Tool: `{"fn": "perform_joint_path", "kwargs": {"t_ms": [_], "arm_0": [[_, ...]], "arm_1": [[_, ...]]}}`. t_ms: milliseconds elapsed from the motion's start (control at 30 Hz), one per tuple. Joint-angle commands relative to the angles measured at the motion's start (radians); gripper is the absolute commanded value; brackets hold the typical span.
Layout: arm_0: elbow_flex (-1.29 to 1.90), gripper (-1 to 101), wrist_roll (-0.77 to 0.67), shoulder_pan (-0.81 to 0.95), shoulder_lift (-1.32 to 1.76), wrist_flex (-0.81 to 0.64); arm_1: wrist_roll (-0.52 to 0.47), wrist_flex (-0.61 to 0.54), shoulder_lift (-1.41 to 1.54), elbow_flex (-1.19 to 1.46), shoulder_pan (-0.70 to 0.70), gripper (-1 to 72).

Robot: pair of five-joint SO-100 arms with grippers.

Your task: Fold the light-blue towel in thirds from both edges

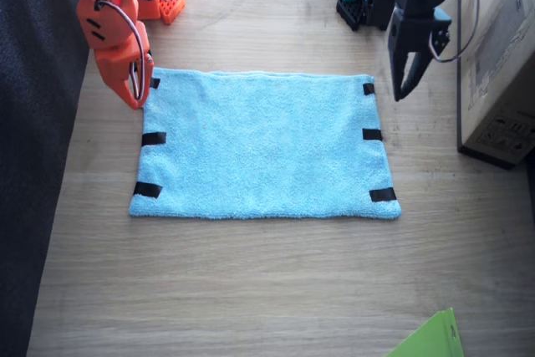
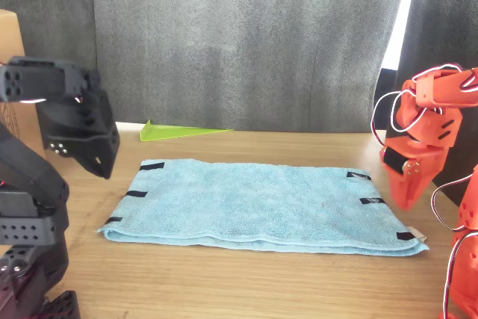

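Nothing is folded yet: the fluffy light-blue terry towel [image 1: 261, 146] lies flat mid-table with bare wood [image 1: 251, 290] all around, its black-taped short edges [image 1: 151, 139] untouched, while farther back the orange right gripper [image 1: 136, 83] and black left gripper [image 1: 403, 77] hover empty, jaws slightly parted.

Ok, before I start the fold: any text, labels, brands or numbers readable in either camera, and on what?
None can be read.
Cardboard box: grey printed marks on its side in the fixed view, too blurred to read.
Light-blue towel: its black tape strips are blank; the small white tag at one corner in the front view is too small to read.
Left arm, right arm, lime-green sheet: no lettering shows.
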Motion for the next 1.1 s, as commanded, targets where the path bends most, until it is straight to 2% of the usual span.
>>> {"fn": "perform_joint_path", "kwargs": {"t_ms": [0,333,1067], "arm_0": [[-0.009,10,0.002,-0.043,-0.044,0.0],[-0.057,19,0.015,-0.126,-0.129,0.058],[-0.124,22,0.066,-0.146,-0.16,0.126]], "arm_1": [[0.011,0.0,0.018,-0.012,0.035,6.8],[0.003,0.017,0.025,-0.012,0.044,10.0],[-0.032,0.025,0.018,-0.014,0.04,14.4]]}}
